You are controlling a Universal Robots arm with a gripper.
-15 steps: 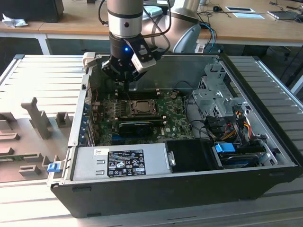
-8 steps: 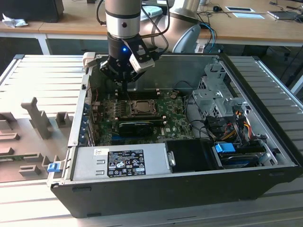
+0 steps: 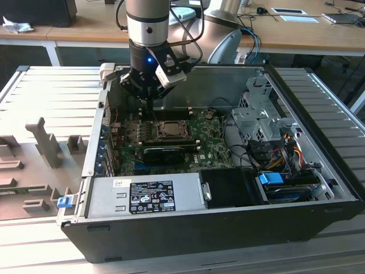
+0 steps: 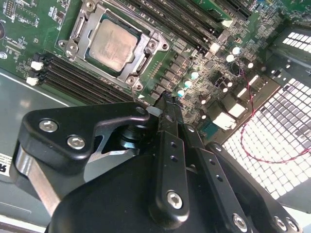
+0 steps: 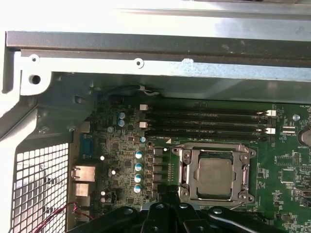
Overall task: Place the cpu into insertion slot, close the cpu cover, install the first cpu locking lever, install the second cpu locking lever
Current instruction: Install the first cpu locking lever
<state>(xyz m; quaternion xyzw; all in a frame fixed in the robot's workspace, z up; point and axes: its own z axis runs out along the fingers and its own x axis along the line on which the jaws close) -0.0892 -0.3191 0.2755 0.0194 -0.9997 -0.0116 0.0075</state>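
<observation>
Your gripper [image 4: 165,101] is hovering low inside the computer case [image 3: 199,231], its fingers pressed together, just beside a corner of the insertion slot [image 4: 138,57]. The cpu [image 4: 112,43] is sitting in that slot, and the cpu cover [image 4: 81,30] is lying flat around it, framing its metal top.

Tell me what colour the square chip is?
Dull silver-grey; the cpu shows best in the second wrist view.
</observation>
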